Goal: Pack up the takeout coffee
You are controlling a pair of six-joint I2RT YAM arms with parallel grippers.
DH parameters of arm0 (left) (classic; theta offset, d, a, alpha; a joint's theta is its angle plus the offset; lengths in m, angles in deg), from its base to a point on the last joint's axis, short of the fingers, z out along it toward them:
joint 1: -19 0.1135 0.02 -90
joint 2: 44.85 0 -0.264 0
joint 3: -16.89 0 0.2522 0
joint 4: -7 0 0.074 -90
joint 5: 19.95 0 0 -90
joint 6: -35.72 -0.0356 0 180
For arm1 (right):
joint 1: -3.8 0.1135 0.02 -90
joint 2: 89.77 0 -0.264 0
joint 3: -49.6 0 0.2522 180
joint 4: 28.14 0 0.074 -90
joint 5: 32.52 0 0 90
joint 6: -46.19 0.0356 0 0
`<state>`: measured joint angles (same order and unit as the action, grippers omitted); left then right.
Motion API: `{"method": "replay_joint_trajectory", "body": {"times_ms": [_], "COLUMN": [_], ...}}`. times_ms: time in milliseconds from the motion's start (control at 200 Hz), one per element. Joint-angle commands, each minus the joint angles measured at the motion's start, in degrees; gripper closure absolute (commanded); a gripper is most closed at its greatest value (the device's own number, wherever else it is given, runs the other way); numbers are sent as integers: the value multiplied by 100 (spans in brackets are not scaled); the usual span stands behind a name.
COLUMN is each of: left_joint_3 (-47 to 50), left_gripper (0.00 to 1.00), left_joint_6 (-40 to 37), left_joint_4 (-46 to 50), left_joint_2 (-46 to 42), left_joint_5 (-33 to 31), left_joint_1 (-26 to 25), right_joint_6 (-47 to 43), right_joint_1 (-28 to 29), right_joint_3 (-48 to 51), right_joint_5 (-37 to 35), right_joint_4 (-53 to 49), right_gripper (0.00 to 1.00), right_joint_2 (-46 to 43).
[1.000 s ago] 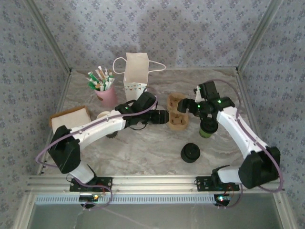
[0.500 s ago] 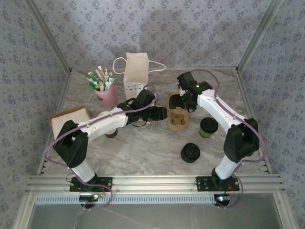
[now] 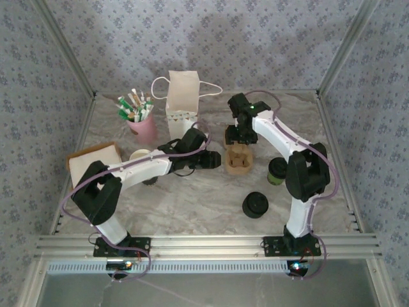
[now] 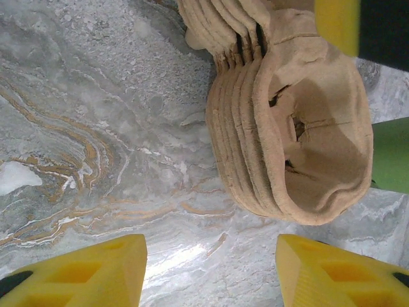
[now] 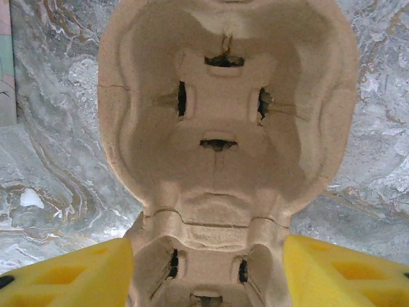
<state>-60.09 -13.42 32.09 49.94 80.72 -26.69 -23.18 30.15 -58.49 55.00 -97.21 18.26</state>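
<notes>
- Left pincer [image 3: 218, 160]: yellow fingers spread wide with nothing between them. It sits low, just beside the stack of moulded brown pulp cup carriers [image 3: 239, 160].
- Right pincer [image 3: 238, 137]: also gaping and empty, poised over the stack's far end with its fingers straddling the top carrier. The likely risk is that the nested carriers lift together, or the stack slides, unless the left pincer braces it.
- The small dark-green paper cup with a round black plastic lid [image 3: 277, 171] stands upright on the marbled table [image 3: 192, 198]. It is right of the stack, near both pincers but touching neither. A swinging right arm could topple it.

Rough pulp carriers [image 5: 223, 128], paper cup [image 3: 277, 174], glossy marbled tabletop [image 4: 96, 128].
</notes>
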Motion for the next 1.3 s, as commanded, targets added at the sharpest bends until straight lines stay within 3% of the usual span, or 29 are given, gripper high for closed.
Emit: {"method": "replay_joint_trajectory", "body": {"times_ms": [0,335,1294], "left_joint_3": [-9,42,-4], "left_gripper": [45,49,50], "left_joint_6": [-152,-159,-181], "left_joint_4": [-191,-193,-101], "left_joint_2": [-127,-132,-87], "left_joint_5": [-93,-99,-101], "left_joint_1": [19,23,20], "right_joint_6": [-67,-41,108], "right_joint_1": [72,149,154], "right_joint_3": [-283,-434,-312], "right_joint_5": [-193,-547,-367], "right_joint_4": [-343,-524,-356], "right_gripper": [39,41,49], "right_joint_2": [189,417,606]}}
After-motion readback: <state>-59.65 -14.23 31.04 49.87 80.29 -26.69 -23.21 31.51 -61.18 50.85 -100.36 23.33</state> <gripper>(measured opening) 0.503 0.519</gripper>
